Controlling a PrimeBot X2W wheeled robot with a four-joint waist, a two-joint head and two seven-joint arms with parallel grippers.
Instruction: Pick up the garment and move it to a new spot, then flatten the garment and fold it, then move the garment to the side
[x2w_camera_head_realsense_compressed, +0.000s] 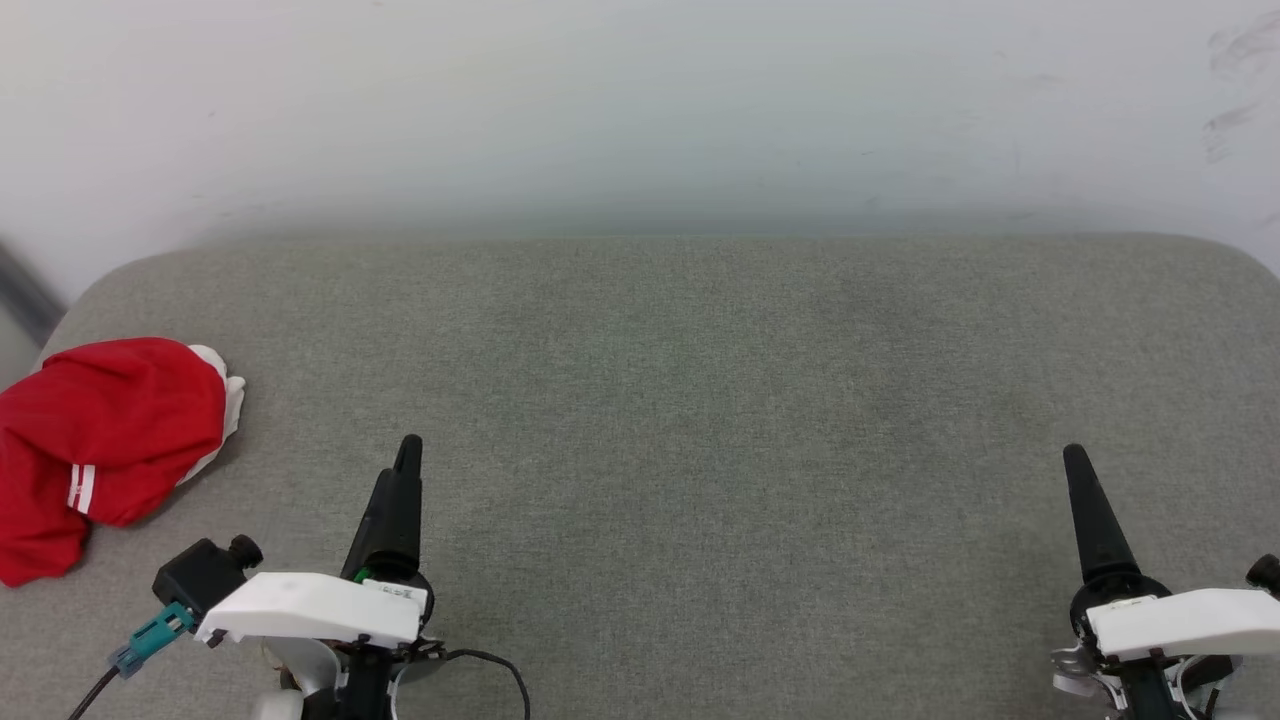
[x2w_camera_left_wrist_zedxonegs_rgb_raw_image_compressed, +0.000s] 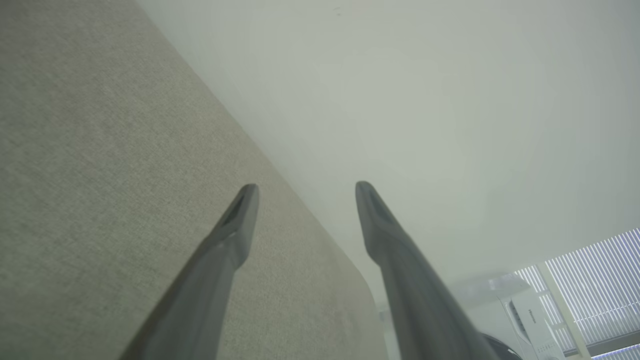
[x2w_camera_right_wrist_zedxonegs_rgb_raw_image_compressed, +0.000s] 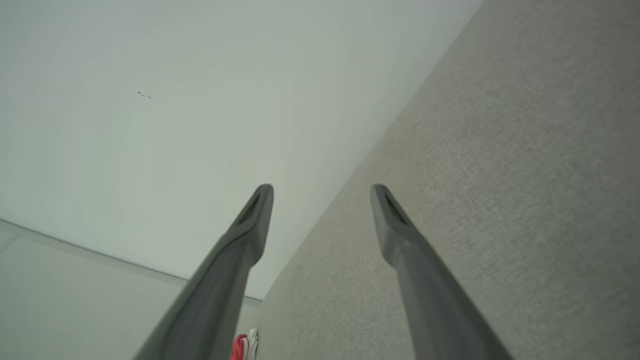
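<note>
The garment (x2w_camera_head_realsense_compressed: 100, 440) lies bunched at the far left edge of the grey fabric surface (x2w_camera_head_realsense_compressed: 700, 400), red with a white sleeve end and a white-striped trim. A small piece of the garment (x2w_camera_right_wrist_zedxonegs_rgb_raw_image_compressed: 241, 347) shows at the bottom of the right wrist view. My left gripper (x2w_camera_head_realsense_compressed: 408, 452) is at the lower left, to the right of the garment and apart from it. Its fingers (x2w_camera_left_wrist_zedxonegs_rgb_raw_image_compressed: 235, 235) stand open with nothing between them. My right gripper (x2w_camera_head_realsense_compressed: 1075, 460) is at the lower right, far from the garment. Its jaws are open and empty around the gripper's midpoint (x2w_camera_right_wrist_zedxonegs_rgb_raw_image_compressed: 322, 192).
A white wall (x2w_camera_head_realsense_compressed: 640, 100) rises behind the surface, whose far corners are rounded. The surface's left edge falls away just beyond the garment. A white appliance (x2w_camera_left_wrist_zedxonegs_rgb_raw_image_compressed: 525, 310) and window blinds (x2w_camera_left_wrist_zedxonegs_rgb_raw_image_compressed: 595, 280) appear past the surface's end in the left wrist view.
</note>
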